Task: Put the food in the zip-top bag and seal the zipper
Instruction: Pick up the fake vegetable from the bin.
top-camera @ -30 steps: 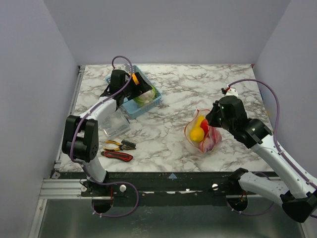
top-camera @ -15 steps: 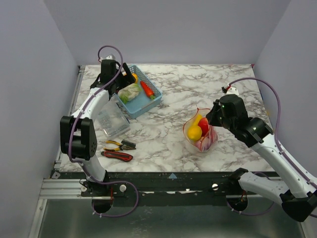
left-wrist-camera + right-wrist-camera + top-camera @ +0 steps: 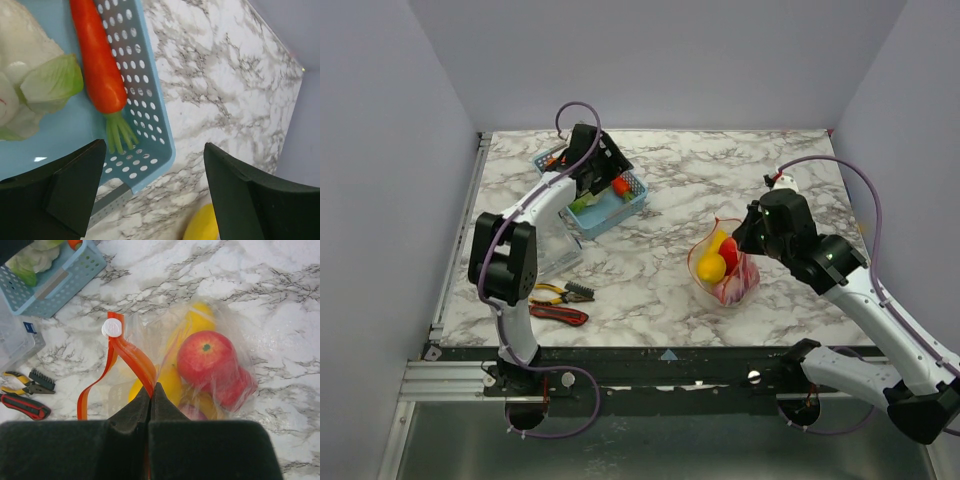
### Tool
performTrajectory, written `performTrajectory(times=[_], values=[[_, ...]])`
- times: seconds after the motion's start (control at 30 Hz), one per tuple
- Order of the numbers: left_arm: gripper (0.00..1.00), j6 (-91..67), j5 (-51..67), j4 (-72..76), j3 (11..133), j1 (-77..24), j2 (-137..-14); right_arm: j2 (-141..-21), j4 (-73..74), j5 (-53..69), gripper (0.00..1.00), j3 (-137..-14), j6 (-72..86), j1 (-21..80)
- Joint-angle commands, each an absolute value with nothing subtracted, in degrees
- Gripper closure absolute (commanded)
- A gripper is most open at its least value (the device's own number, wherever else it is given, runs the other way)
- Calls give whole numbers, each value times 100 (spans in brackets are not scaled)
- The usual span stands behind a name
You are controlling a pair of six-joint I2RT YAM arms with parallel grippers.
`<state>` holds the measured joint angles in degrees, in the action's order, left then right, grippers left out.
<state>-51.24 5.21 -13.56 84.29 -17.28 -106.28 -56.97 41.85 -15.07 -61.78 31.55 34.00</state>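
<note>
Right gripper is clenched on the zipper, fingers pressed together with the strip pinched between them. The zipper is a thin orange-red band, bent into a loop on the left, with a white round slider at its top end. It edges the mouth of the zip-top bag, which is clear, crinkly plastic and sits on the marble table right of centre, just in front of the right arm.

Inside the bag: a glossy red apple, yellow fruit behind and beside it, something pink-red at the right. Lower items are blurred by the plastic.

Left gripper is released, jaws spread wide with nothing between them, above the right part of the blue lattice basket at the far left of the table. In the basket lie an orange carrot with a green stem along the wall and a pale green-white cabbage beside it.

Pliers and a red-handled tool lie near the front left.
</note>
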Motion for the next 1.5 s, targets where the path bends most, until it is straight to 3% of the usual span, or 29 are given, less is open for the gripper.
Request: performTrajectory(times=[0.0, 0.23, 0.57, 0.9, 1.1, 1.27, 1.47], values=[[20, -6909, -561, -2112, 8896, -1791, -11135, -5615, 4128, -1411, 100, -6295, 3256, 3371], [18, -7155, -326, -2479, 8834, -1890, -11476, -5534, 4213, -1484, 100, -6324, 3237, 3375], [17, -7465, -361, -1873, 6944, -2049, -10492, -5604, 4066, -1415, 100, -6237, 3212, 3372], [19, -6892, -159, -1828, 7856, -1999, -10794, -5590, 4086, -1420, 100, -6231, 3208, 3373], [23, -7601, -118, -1705, 7907, -2004, -10989, -5636, 4087, -1411, 100, -6265, 3182, 3375], [32, -8125, -341, -1398, 7816, -2060, -11120, -5669, 4096, -1396, 100, -6359, 3177, 3375], [33, -8406, -666, -1487, 7960, -2156, -11432, -5684, 4174, -1414, 100, -6433, 3177, 3368]])
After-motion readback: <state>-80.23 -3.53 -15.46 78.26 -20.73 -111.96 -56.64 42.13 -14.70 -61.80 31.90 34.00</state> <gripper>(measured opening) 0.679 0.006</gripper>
